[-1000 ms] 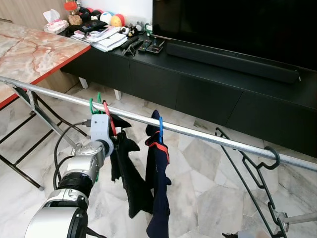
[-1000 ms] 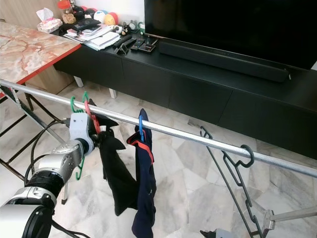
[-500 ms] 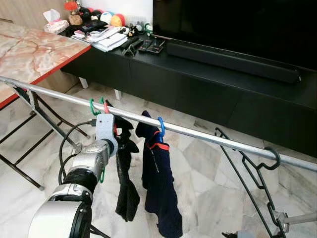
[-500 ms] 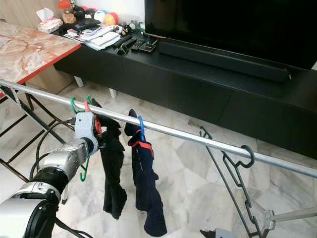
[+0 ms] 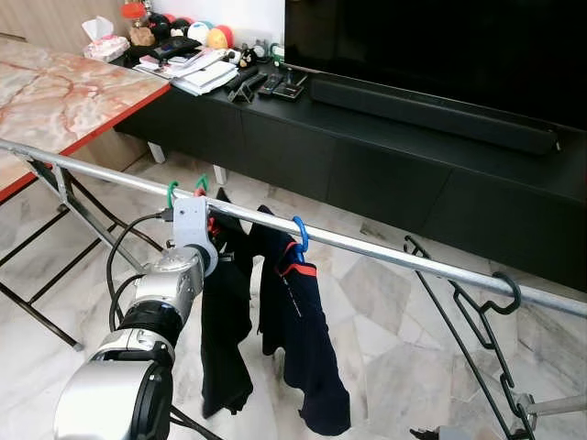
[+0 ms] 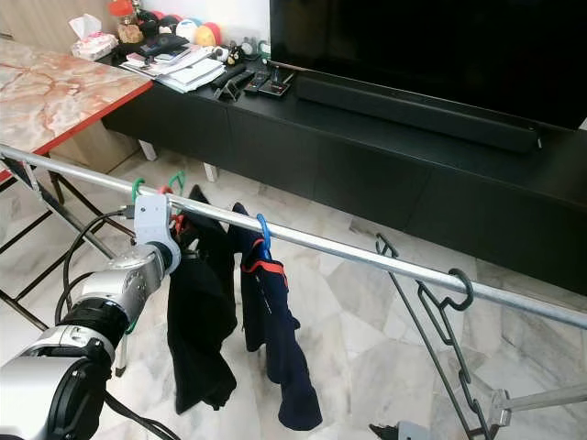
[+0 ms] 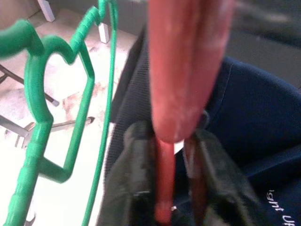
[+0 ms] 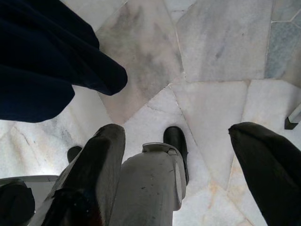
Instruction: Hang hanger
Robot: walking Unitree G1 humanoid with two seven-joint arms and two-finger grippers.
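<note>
A long metal rail [image 5: 385, 254] is running across the scene from far left to near right, at a height the raised left arm can reach, so it is serving as the hanging point. Behind it, a black TV cabinet [image 5: 385, 156] is carrying a big screen, a soundbar and clutter at its left end; a marble-topped counter [image 5: 55, 92] is sitting at far left. None of that is in play.

Two dark garments are hanging side by side left of the rail's middle. The navy garment [image 5: 303, 339] is hanging on a blue hanger [image 5: 299, 235] whose hook is already over the rail, so it is settled. Just left of it, touching, the black garment [image 5: 225, 321] is hanging on the red hanger [image 5: 209, 223], the one being worked.

The left tool [image 7: 176, 179] is sitting right at the rail, gripping the red hanger's neck between its two black fingers [image 7: 136, 174]; it is closed on it, holding just below the hook so the hook can be steered onto the rail. Judging from the head views, the hook is at or over the rail, but I cannot tell if it is fully seated.

A green hanger [image 5: 172, 191], empty, is hooked on the rail just left of the tool. A black wire hanger [image 5: 491, 302] is hanging far right, well apart.

The right tool [image 8: 188, 155] is hanging idle near the floor [image 8: 221, 70], fingers spread, holding nothing.
</note>
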